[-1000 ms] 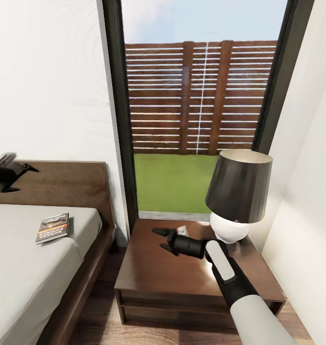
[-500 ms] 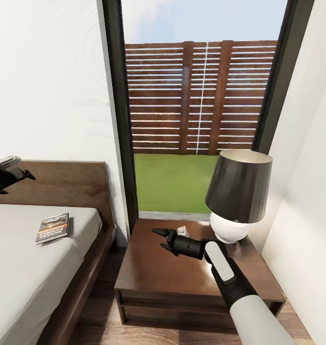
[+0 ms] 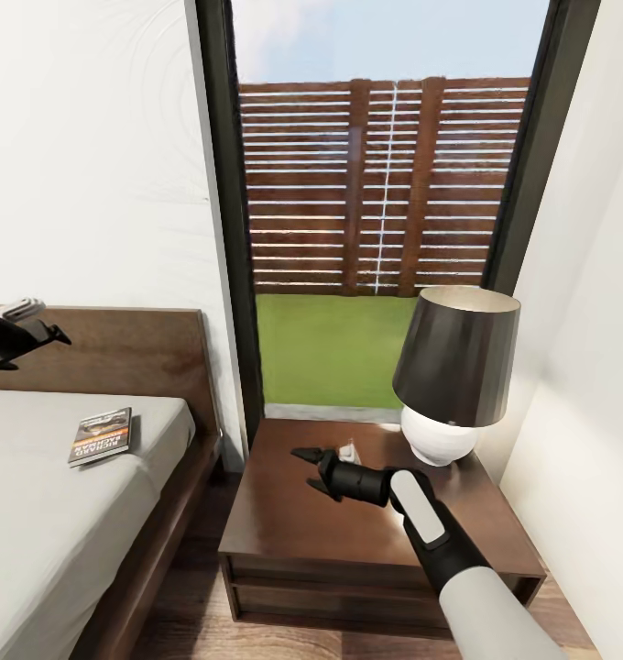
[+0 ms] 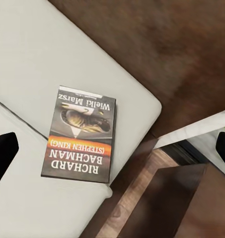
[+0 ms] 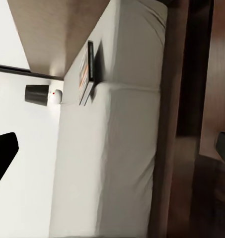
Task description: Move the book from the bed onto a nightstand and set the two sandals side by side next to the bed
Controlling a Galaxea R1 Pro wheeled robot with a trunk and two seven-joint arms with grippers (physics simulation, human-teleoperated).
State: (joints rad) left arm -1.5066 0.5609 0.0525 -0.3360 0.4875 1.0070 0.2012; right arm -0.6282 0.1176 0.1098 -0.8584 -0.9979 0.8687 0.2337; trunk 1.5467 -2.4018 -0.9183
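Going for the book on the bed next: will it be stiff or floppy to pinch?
The book looks like a thin paperback, so probably light and somewhat bendy. It lies flat on the mattress, leaving little edge to catch; it may slide when nudged.

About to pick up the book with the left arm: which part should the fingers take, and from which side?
The book lies flat, cover up, on the mattress near the bed's corner. Probably best to come down from above with the left gripper, which hovers open over it, and close across a long edge, likely the one nearest the mattress edge, where a finger could get underneath.
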